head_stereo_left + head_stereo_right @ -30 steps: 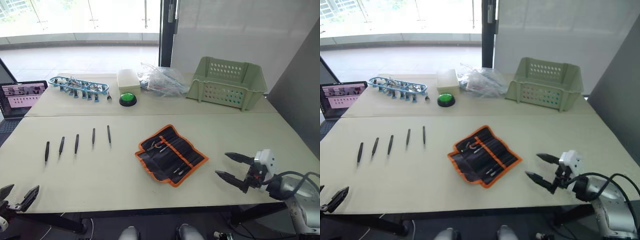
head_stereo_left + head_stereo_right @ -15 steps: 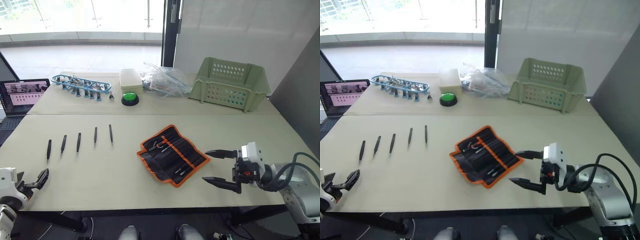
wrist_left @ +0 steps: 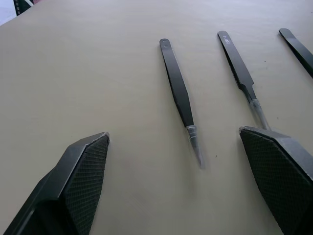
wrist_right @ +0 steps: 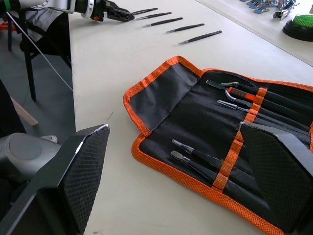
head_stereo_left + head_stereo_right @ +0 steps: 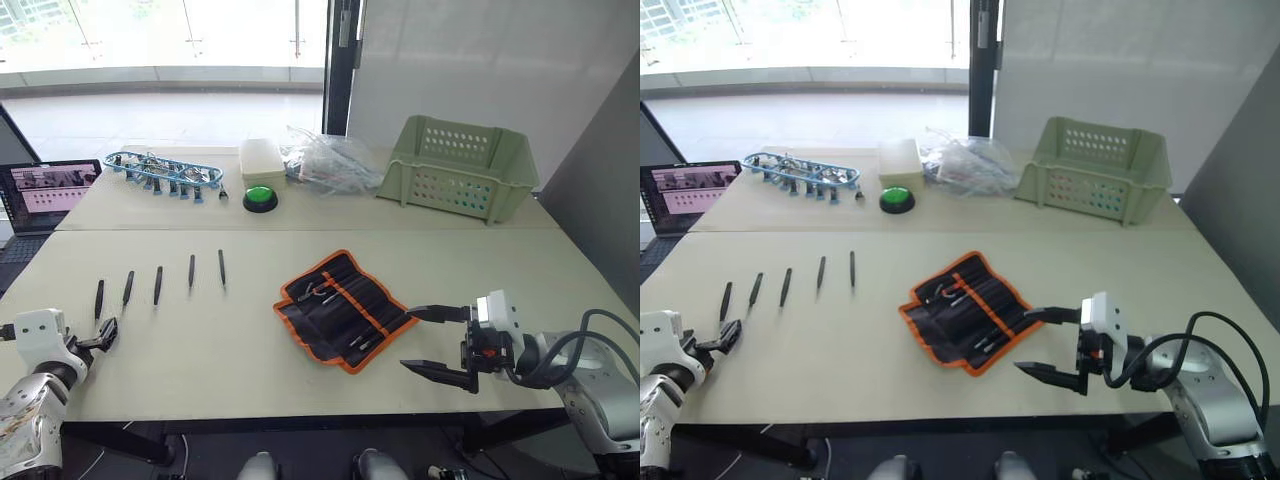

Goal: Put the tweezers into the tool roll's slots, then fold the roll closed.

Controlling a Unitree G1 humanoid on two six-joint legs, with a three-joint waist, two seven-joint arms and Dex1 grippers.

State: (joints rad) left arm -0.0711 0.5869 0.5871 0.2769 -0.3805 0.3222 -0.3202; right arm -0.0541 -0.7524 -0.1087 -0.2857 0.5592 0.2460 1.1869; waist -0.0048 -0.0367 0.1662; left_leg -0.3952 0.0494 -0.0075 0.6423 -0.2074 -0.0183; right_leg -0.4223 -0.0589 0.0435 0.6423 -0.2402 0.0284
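Observation:
Five slim black tweezers (image 5: 158, 285) lie in a row on the left of the table, apart from each other. My left gripper (image 5: 105, 335) is open just short of the leftmost tweezers (image 3: 178, 90), its fingers (image 3: 83, 181) either side of that tip. The tool roll (image 5: 345, 308) lies unfolded at the table's middle, black with orange edging, with several tools (image 4: 230, 95) in its slots. My right gripper (image 5: 407, 338) is open, level with the table and pointing at the roll's right edge, its fingers (image 4: 78, 176) straddling the roll's corner without touching it.
On the far table stand a pale green basket (image 5: 465, 165), a crumpled plastic bag (image 5: 330, 160), a white box (image 5: 258, 158), a green button (image 5: 260, 198) and a blue rack of clips (image 5: 160, 170). A laptop (image 5: 45, 190) sits at far left.
My left gripper has come forward from the table's near left corner up to the leftmost tweezers. My right gripper has moved left to the roll's right edge.

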